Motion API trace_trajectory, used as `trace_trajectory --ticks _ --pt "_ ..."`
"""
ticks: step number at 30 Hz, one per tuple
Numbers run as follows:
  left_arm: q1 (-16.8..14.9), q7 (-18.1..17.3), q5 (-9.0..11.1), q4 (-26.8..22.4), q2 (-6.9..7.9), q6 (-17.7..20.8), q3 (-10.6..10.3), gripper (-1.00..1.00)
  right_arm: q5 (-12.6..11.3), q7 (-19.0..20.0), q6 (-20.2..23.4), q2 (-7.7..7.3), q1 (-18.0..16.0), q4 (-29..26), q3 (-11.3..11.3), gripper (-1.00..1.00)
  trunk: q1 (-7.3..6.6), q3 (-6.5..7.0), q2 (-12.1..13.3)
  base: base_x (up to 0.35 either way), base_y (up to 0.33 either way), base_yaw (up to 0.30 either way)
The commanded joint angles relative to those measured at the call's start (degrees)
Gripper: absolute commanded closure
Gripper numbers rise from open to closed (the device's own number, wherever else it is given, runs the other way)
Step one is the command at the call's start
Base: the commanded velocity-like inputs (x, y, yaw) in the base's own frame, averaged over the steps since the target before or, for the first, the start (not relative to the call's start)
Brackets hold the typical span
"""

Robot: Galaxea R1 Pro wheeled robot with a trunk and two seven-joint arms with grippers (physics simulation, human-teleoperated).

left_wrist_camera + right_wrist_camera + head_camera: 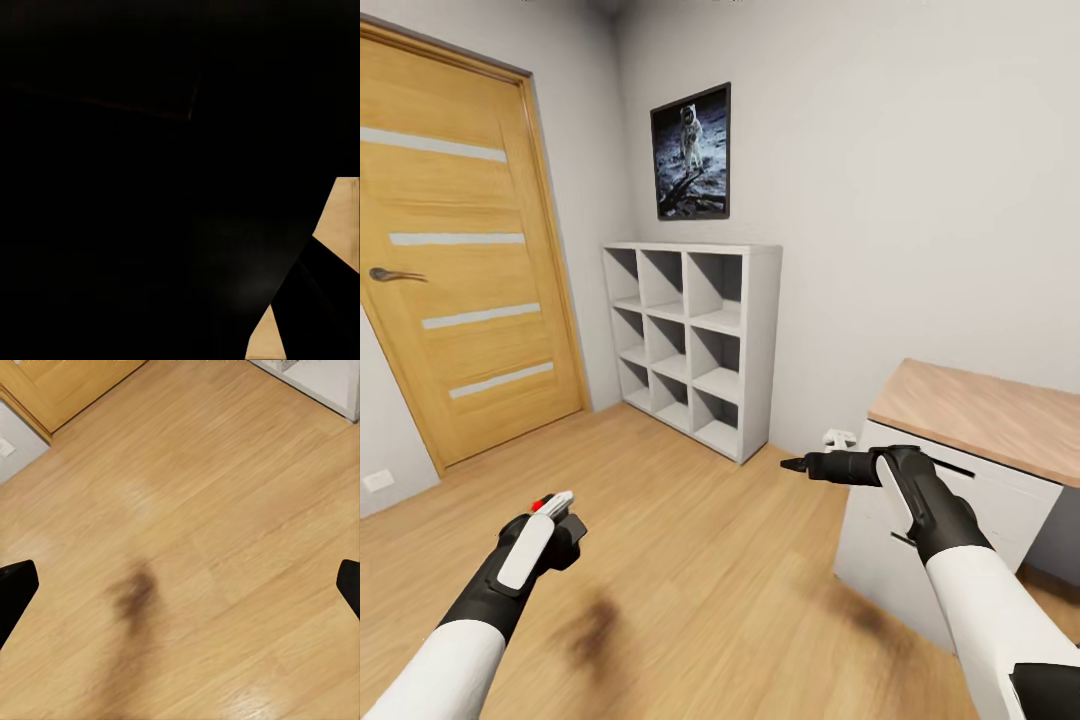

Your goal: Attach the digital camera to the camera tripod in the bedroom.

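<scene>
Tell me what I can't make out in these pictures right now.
- Left wrist view: almost wholly black; something dark sits against the lens, and what it is cannot be told. Slivers of floor show.
- Head view: the left tool is covered by its own wrist; open or shut is unclear.
- Head view: the door and the dresser are cut off by the edges.

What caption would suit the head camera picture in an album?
Robot facing a wooden door and white cube shelf, left gripper holding something dark.

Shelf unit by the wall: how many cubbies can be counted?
9: the white shelf unit below the astronaut poster has three rows of three, all open-fronted; parts of their insides are hidden.
</scene>
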Motion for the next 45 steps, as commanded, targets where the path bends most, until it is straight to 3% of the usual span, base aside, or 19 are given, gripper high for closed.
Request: trace_trajectory --ticks 1,15,16,17,21,24,25,27,28,29,32,36,45 --pt "0.0 0.3 0.4 -0.1 -0.02 0.2 0.0 1.0 -0.5 -0.2 0.5 -0.01 0.0 0.0 -0.1 -1.0 -0.23 0.12 0.4 0.0 0.0 0.0" --pt "0.0 0.2 0.4 -0.4 -1.03 0.0 0.0 1.0 -0.4 -0.8 0.0 -0.08 0.0 1.4 -0.2 -1.0 -3.31 2.63 6.0 0.0 0.0 0.0" --pt "0.0 0.2 0.4 -0.6 -1.49 0.0 -0.1 1.0 -0.4 -0.8 0.0 -0.1 0.0 1.7 -0.2 -1.0 -3.53 2.81 6.4 0.0 0.0 0.0" --pt "0.0 -0.2 0.4 -1.6 -2.98 0.0 -0.9 1.0 -0.4 -0.8 -0.1 -0.11 0.0 1.9 -0.2 -1.0 -3.75 2.99 6.8 0.0 0.0 0.0" --pt "0.0 -2.2 0.5 -3.0 -4.68 0.1 -3.9 1.0 -0.4 -0.8 -0.1 -0.12 0.0 2.0 -0.2 -1.0 -4.62 3.71 8.4 0.0 0.0 0.0" --pt "0.0 -5.9 0.5 -3.9 -5.34 0.1 -7.2 1.0 -0.4 -0.7 -0.1 -0.12 0.0 2.1 -0.2 -1.0 -5.28 4.25 9.6 0.0 0.0 0.0" --pt "0.0 -8.8 0.5 -4.3 -5.46 0.2 -8.6 1.0 -0.4 -0.7 -0.1 -0.15 0.0 2.1 -0.2 -1.0 -5.5 4.43 10.0 0.0 0.0 0.0" --pt "0.0 -12.3 0.7 -4.5 -5.52 0.3 -9.6 1.0 -0.4 -0.7 -0.1 -0.14 0.0 2.1 -0.2 -1.0 -5.94 4.79 10.8 0.0 0.0 0.0" --pt "0.0 -16.2 0.8 -4.4 -5.51 0.4 -10.2 1.0 -0.4 -0.7 -0.1 -0.15 0.0 2.1 -0.2 -1.0 -6.16 4.97 11.2 0.0 0.0 0.0" --pt "0.0 -26.4 1.0 -4.0 -5.41 0.8 -10.9 1.0 -0.4 -0.7 -0.1 -0.18 0.0 2.1 -0.2 -1.0 -6.38 5.15 11.6 0.0 0.0 0.0" --pt "0.0 -33.7 0.9 -3.9 -5.3 1.0 -11.1 1.0 -0.4 -0.7 -0.1 -0.19 0.0 2.1 -0.2 -1.0 -7.04 5.69 12.8 0.0 0.0 0.0" --pt "0.0 -36.8 0.7 -3.7 -5.28 0.7 -11.1 1.0 -0.4 -0.7 -0.1 -0.21 0.0 2.1 -0.2 -1.0 -7.92 6.4 14.4 0.0 0.0 0.0" --pt "0.0 -37.8 0.5 -3.5 -5.24 0.2 -11.0 1.0 -0.4 -0.8 -0.1 -0.21 0.0 2.1 -0.2 -1.0 -9.9 8.02 18.0 0.0 0.0 0.0"
